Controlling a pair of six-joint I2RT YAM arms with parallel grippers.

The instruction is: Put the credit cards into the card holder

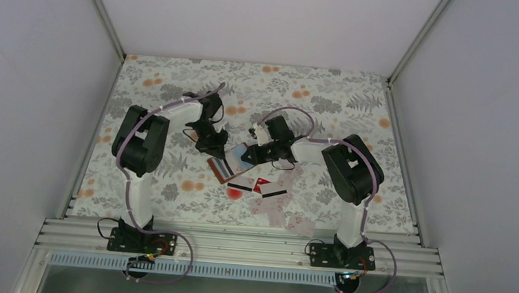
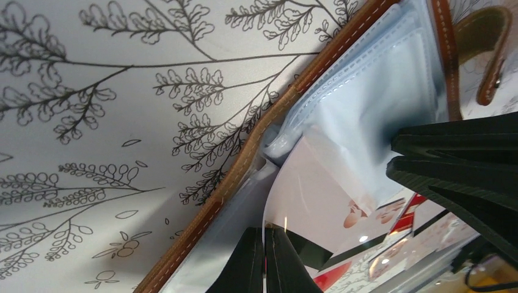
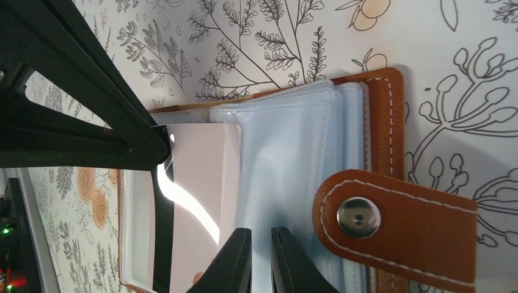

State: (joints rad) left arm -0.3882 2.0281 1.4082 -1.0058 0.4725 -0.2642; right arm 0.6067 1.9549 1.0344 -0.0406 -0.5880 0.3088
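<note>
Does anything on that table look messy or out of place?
Yes: the credit cards lie scattered and overlapping at odd angles on the table, just in front of the open card holder.

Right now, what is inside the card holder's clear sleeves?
One pale pinkish card sits partway in the clear sleeves of the card holder. The sleeves overlap in a stack, so any cards deeper in cannot be seen.

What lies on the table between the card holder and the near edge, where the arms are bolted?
Several loose credit cards and a round red spot lie there, below the card holder, on the table; the top view shows it.
</note>
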